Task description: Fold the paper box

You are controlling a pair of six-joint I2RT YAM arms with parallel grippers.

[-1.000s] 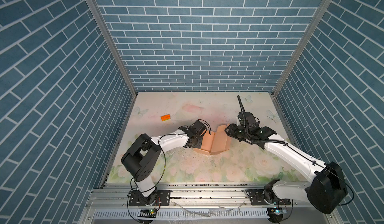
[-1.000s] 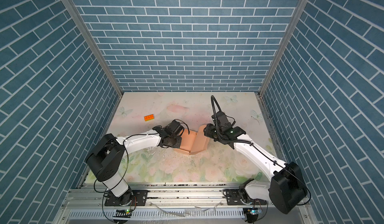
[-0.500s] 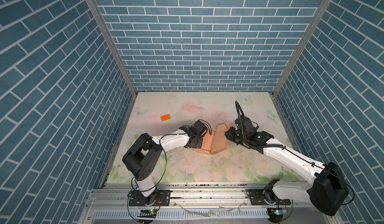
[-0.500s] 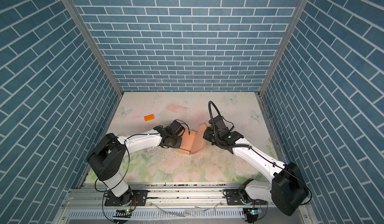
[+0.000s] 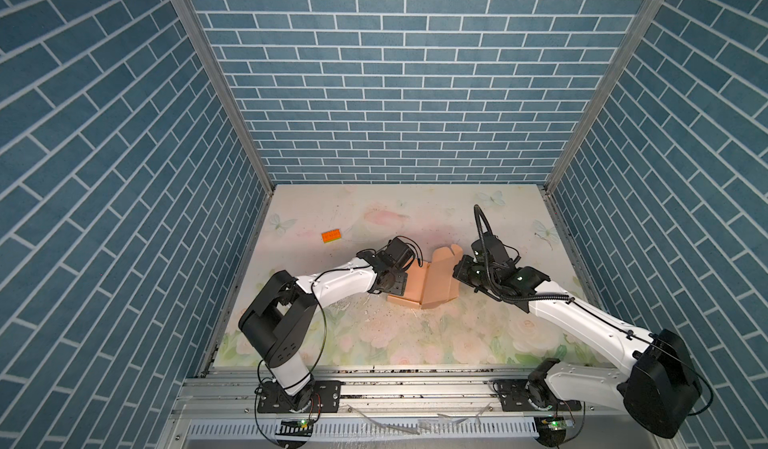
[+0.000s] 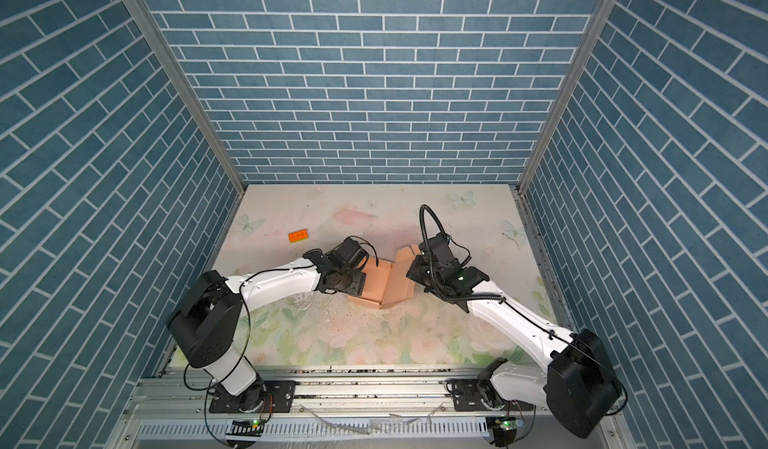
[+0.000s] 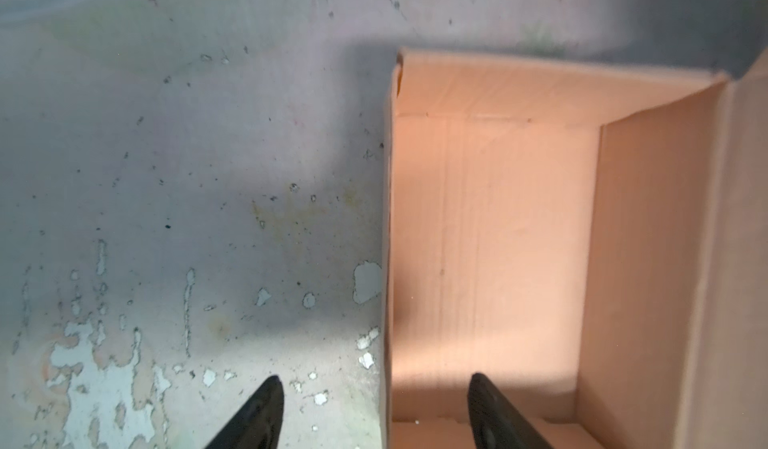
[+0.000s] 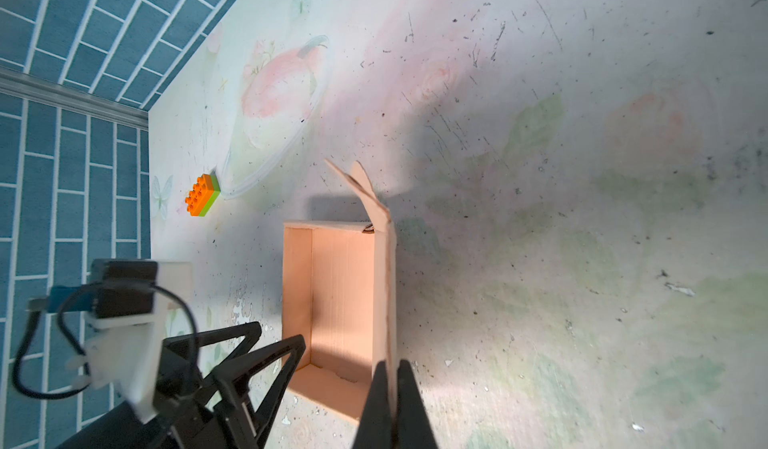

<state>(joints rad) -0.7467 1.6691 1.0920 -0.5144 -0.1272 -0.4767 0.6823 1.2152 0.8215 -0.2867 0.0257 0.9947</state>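
Note:
The paper box lies mid-table as an open peach-tan tray, with its lid panel standing up on the right side. My right gripper is shut on the near edge of that upright panel; in both top views it sits at the panel's right. My left gripper is open over the tray's left wall, one finger outside above the table and one inside the tray. From the right wrist view the left gripper's fingers hover at the tray's near left corner.
A small orange studded brick on a green base lies at the back left of the floral mat. Blue brick-pattern walls enclose three sides. An aluminium rail runs along the front edge.
My left gripper has opened off the tray's left wall. My right gripper has closed on the upright lid panel.

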